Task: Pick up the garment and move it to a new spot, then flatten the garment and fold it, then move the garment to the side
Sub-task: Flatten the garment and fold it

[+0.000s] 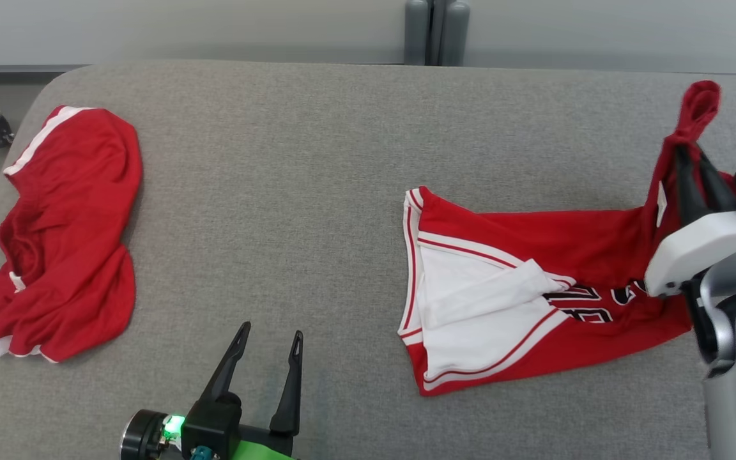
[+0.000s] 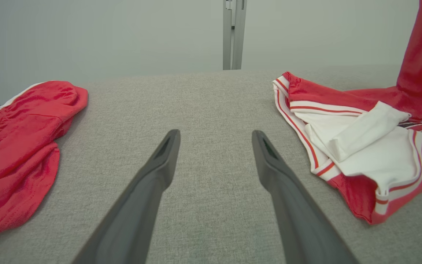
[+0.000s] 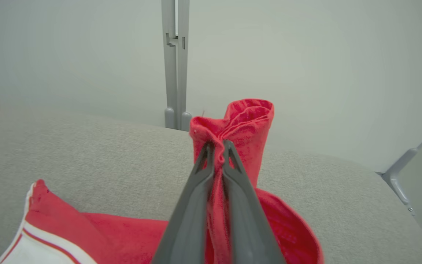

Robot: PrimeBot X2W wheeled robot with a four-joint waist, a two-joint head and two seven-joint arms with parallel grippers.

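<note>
Head view: right gripper [image 1: 689, 153] fingers pinch the half-raised red-and-white basketball jersey [image 1: 534, 246]; left gripper [image 1: 272, 329] wide, empty. Flattening, folding, moving aside remain.

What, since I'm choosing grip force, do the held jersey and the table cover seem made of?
The jersey: thin synthetic-looking knit with a faint sheen; it gathers into soft folds where the right end effector pinches it. The table cover: matte grey woven cloth, judging by its visible coarse weave; padding underneath unclear.
</note>
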